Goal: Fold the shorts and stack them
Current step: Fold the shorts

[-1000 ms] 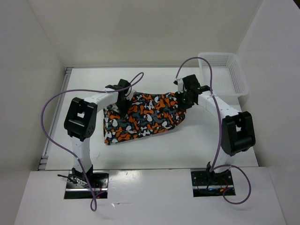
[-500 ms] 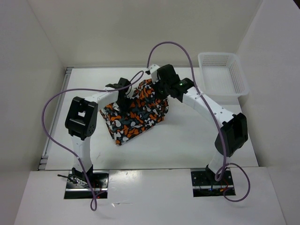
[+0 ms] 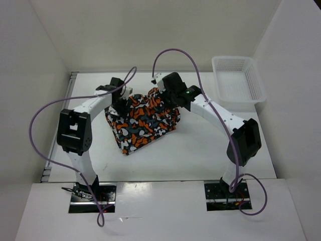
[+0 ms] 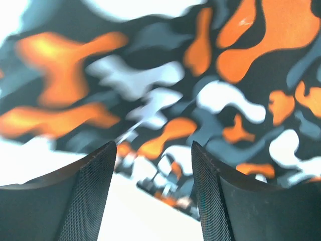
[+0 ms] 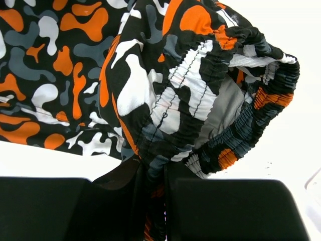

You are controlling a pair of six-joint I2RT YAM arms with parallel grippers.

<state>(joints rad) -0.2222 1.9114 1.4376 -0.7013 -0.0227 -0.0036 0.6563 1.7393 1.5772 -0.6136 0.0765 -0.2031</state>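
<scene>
The shorts (image 3: pixel 143 120), with an orange, white, grey and black blotch print, lie folded over at the table's middle. My right gripper (image 3: pixel 161 96) is shut on their elastic waistband (image 5: pixel 210 100) and holds that end lifted over the rest of the cloth. My left gripper (image 3: pixel 120 100) is open at the shorts' far left edge. In the left wrist view its fingers (image 4: pixel 95 191) stand apart with bare table between them and the cloth (image 4: pixel 200 90) just beyond.
A white mesh basket (image 3: pixel 238 79) stands at the table's far right corner. Purple cables arch above both arms. White walls close in the table on three sides.
My right gripper has carried the shorts' right end leftward over the rest, folding them. My left gripper has let go and drawn back left to the cloth's edge.
</scene>
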